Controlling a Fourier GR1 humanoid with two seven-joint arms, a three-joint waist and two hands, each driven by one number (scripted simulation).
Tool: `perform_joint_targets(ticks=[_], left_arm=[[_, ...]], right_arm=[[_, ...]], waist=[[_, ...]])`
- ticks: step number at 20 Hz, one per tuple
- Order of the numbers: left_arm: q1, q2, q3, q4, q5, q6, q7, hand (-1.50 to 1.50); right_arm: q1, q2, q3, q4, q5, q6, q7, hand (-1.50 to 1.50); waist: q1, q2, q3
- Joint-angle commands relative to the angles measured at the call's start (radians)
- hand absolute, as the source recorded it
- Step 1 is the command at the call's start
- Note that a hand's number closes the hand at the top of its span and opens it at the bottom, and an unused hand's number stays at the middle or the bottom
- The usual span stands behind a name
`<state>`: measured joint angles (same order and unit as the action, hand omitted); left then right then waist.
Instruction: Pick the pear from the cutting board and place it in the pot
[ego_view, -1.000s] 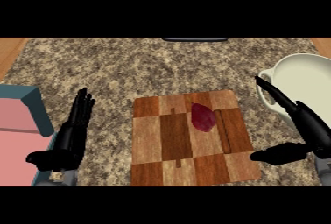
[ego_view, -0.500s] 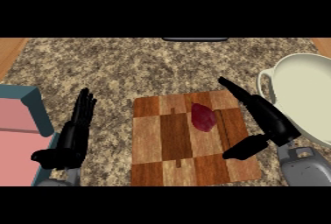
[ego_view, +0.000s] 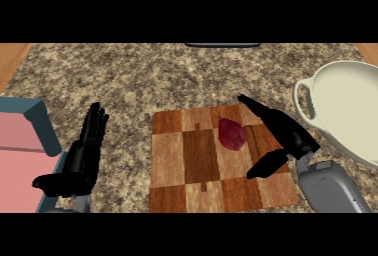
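While the pear (ego_view: 232, 134) lies untouched on the cutting board (ego_view: 184, 165), the task is only at its start: nothing has been lifted and the pot (ego_view: 354, 115) at the right of the desk (ego_view: 148, 75) holds no fruit. The right hand (ego_view: 284, 136) hovers over the board just beside the pear, fingers straight and thumb spread apart, holding nothing. The left hand (ego_view: 77, 162) rests open near the left side, fingers up, beside a pink and teal box (ego_view: 26, 140). Left to do, by the look of it: close on the pear, lift it, carry it right to the pot and release it.
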<state>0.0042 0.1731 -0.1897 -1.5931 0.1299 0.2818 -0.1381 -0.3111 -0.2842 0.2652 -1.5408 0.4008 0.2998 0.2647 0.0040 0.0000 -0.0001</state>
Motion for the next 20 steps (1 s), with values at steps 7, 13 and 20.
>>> perform_joint_targets(ticks=[7,13,20], left_arm=[[-0.122,-0.022,0.095,0.086,-0.005,-0.054,0.039,0.00],[-0.032,-0.077,0.064,0.050,-0.066,-0.055,-0.004,0.00],[0.010,-0.049,0.093,0.018,-0.046,-0.108,-0.003,0.00]], right_arm=[[0.033,0.076,0.004,0.082,0.129,-0.025,-0.104,-1.50],[-0.027,0.124,-0.057,0.211,0.195,-0.033,-0.149,-1.50],[-0.067,0.142,-0.065,0.208,0.263,-0.116,-0.179,1.50]], waist=[[-0.006,0.000,0.000],[-0.001,0.000,0.000],[0.000,0.000,0.000]])
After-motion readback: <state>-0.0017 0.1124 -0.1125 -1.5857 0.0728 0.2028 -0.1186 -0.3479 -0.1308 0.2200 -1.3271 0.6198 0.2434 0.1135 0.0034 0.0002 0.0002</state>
